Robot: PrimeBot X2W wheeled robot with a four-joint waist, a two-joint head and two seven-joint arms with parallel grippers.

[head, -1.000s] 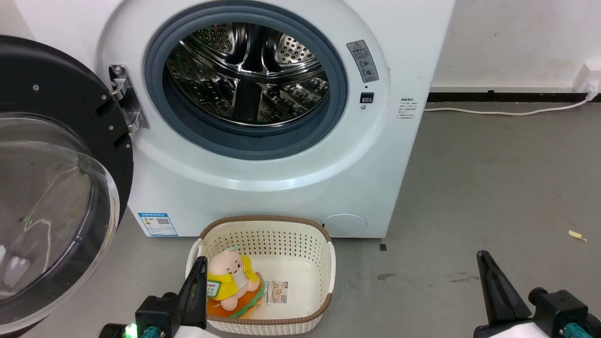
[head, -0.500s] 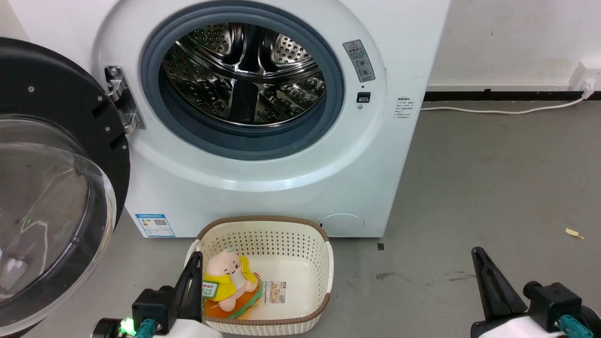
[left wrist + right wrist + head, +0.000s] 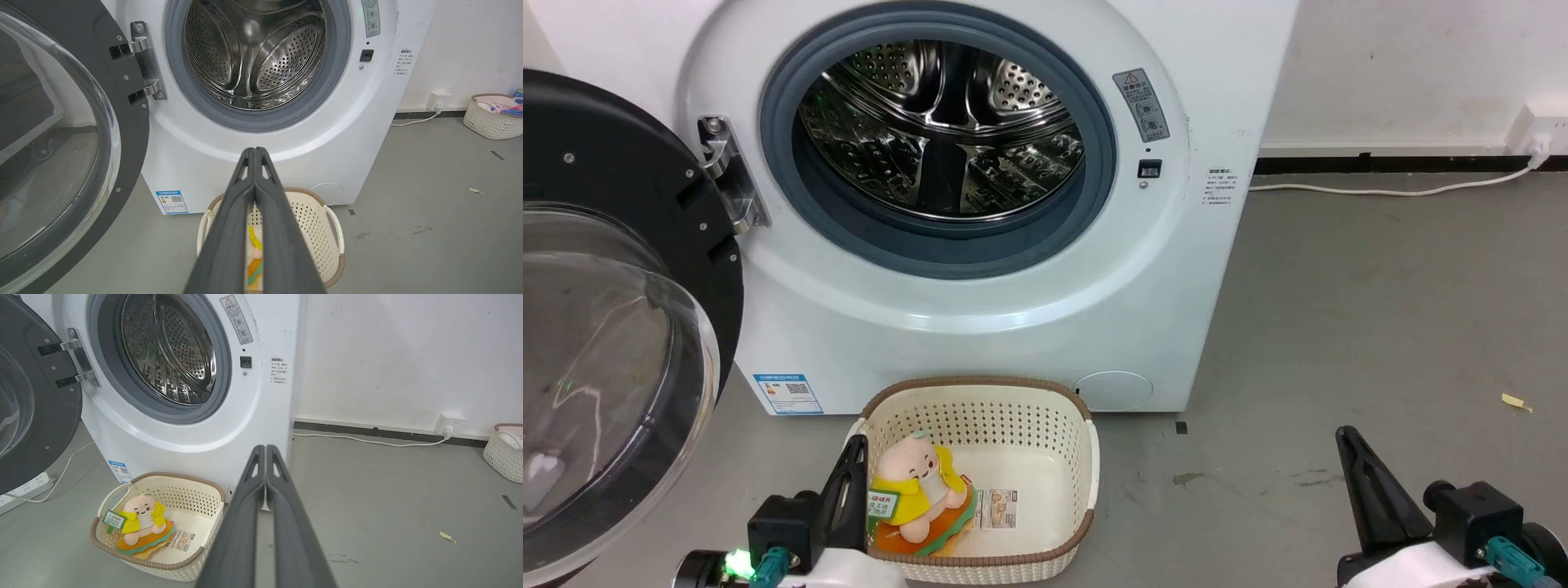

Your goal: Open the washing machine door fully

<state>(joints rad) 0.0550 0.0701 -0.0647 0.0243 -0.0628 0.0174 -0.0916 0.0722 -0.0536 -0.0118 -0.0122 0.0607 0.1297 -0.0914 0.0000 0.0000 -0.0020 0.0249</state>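
The white washing machine (image 3: 980, 327) (image 3: 261, 163) (image 3: 184, 428) stands with its steel drum (image 3: 939, 122) exposed. Its black door (image 3: 613, 204) (image 3: 122, 122) (image 3: 41, 416) hangs swung wide to the left on a metal hinge (image 3: 727, 180), the clear glass bowl (image 3: 596, 376) bulging toward me. My left gripper (image 3: 856, 445) (image 3: 255, 149) is shut with nothing in it, low in front of the basket. At the lower right my right gripper (image 3: 1342, 434) (image 3: 265, 446) is shut and empty too, over bare floor. Neither touches the door.
A cream basket (image 3: 1086, 457) (image 3: 204, 490) with a pink plush toy (image 3: 915, 482) (image 3: 141, 514) sits on the grey floor before the machine. A white cable (image 3: 1380, 192) runs along the wall at the right. Another basket (image 3: 490, 118) (image 3: 504, 453) stands far right. A power strip (image 3: 20, 492) lies at the left.
The whole head view has slid slightly left, so the camera moved. Both grippers sit a little higher and further left in the picture. The door stays swung out.
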